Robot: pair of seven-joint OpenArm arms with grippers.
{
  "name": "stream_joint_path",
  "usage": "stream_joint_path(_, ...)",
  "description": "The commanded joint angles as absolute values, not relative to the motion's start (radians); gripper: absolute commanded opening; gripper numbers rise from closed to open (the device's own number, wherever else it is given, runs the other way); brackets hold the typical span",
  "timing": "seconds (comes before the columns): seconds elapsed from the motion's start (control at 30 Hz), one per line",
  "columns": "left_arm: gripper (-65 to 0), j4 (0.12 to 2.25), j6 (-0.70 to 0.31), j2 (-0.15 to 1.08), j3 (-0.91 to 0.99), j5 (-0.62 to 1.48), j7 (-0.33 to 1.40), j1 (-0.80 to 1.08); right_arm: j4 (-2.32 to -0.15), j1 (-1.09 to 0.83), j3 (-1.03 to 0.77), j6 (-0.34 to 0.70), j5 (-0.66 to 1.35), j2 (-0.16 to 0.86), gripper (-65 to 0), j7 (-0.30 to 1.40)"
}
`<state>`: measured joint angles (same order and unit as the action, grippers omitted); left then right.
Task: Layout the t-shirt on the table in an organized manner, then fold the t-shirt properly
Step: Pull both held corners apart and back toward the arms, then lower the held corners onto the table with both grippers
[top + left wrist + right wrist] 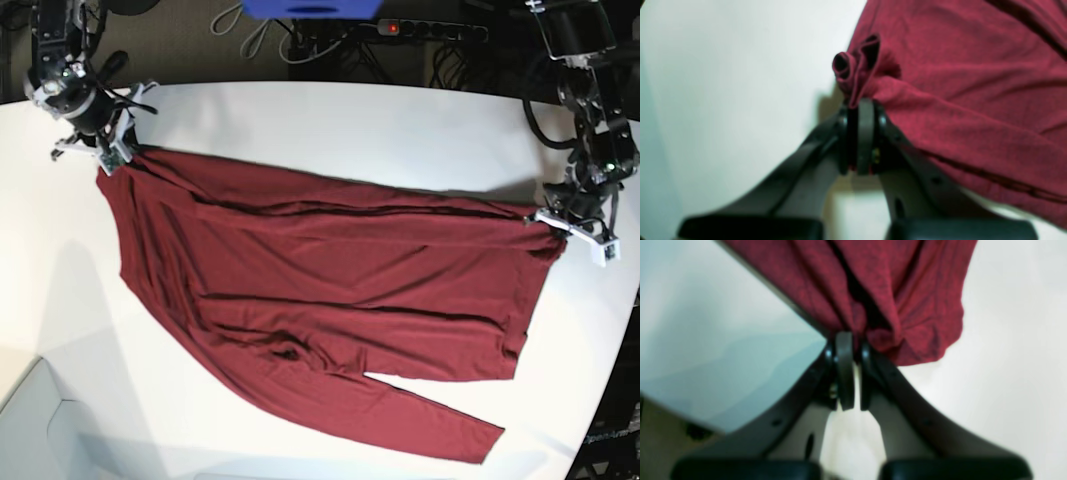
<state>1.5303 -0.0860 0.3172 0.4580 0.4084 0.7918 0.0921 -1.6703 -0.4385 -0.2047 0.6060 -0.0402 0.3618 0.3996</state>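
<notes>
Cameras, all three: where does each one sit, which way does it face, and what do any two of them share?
Left wrist: on the left arm, looking along its fingers; the left gripper is shut on a bunched edge of the t-shirt over the table.
Right wrist: on the right arm, looking along its fingers; the right gripper is shut on gathered shirt cloth.
Base: high up, facing down onto the table, both arms at the shirt's far corners.
Shared: every view shows the maroon shirt on the white table; base shows both pinches.
</notes>
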Motion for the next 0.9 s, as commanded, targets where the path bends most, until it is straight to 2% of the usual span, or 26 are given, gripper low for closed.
stream_joint_path(0.0, -64.8, 1.564, -0.084, 0.331, 0.495, 0.406, 0.783, 0.101, -1.687, -0.449, -0.214, 0.607, -0.035, 0.383, -65.0, 0.389)
stream_joint_path(0.17, -64.8, 1.613, -0.084, 0.329, 0.57, 0.406, 0.819, 0.159, -1.687, -0.49, -0.216, 0.607, -0.035, 0.394, -65.0, 0.372)
stream_joint_path(0.47, -64.8, 1.658, -0.085, 0.329, 0.575, 0.406, 0.819, 0.257, -1.687, -0.59, -0.216, 0.607, -0.035, 0.404, -65.0, 0.303)
stream_joint_path(0.87, -64.8, 1.649, -0.085, 0.334, 0.576, 0.406, 0.816, 0.262, -1.687, -0.616, -0.216, 0.607, -0.035, 0.403, -65.0, 0.303)
